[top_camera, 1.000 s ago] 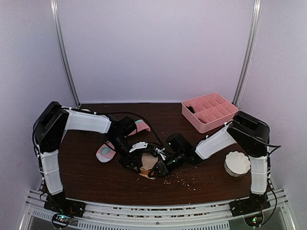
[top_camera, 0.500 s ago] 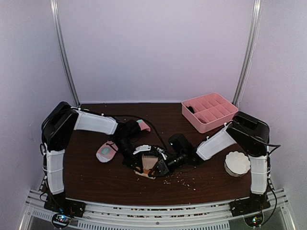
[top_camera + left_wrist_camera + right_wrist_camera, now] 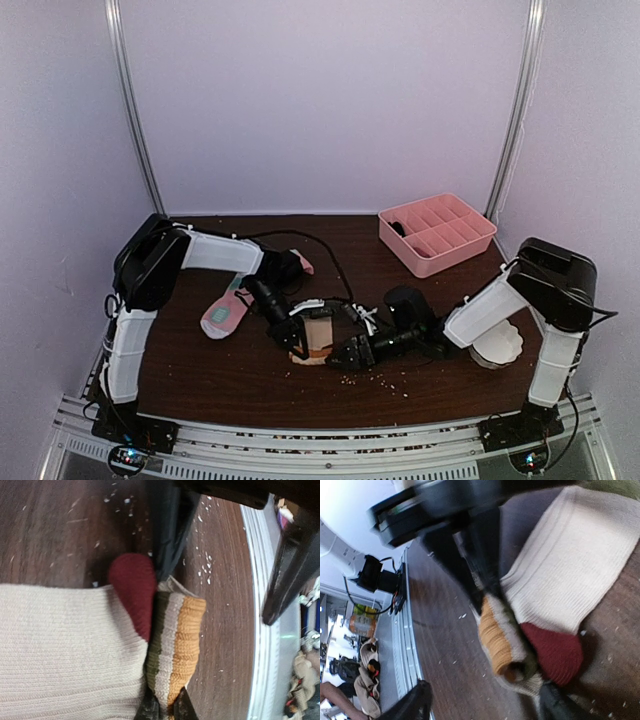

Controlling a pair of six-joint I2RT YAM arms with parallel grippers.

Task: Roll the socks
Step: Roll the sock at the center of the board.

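The beige sock [image 3: 318, 335] lies partly rolled near the table's front middle, its maroon heel [image 3: 132, 585] beside a cuff [image 3: 175, 640] striped orange, grey and green. My left gripper [image 3: 165, 709] is shut on that striped cuff; from above it sits at the sock's left end [image 3: 296, 343]. My right gripper [image 3: 350, 355] stands open just right of the sock, one finger still touching it. In the right wrist view its gripper [image 3: 485, 707] gapes wide before the rolled cuff [image 3: 496, 642]. The pink sock [image 3: 224, 313] with mint patches lies flat to the left, partly under the left arm.
A pink divided tray [image 3: 437, 232] stands at the back right. A white fluted bowl [image 3: 500, 345] sits by the right arm's elbow. Small pale crumbs [image 3: 385, 378] are scattered on the dark wooden table [image 3: 200, 370] near its front edge.
My right gripper has let go of the beige sock, opened wide and drawn back to the right. My left gripper has closed on the striped cuff, with its arm shifted right.
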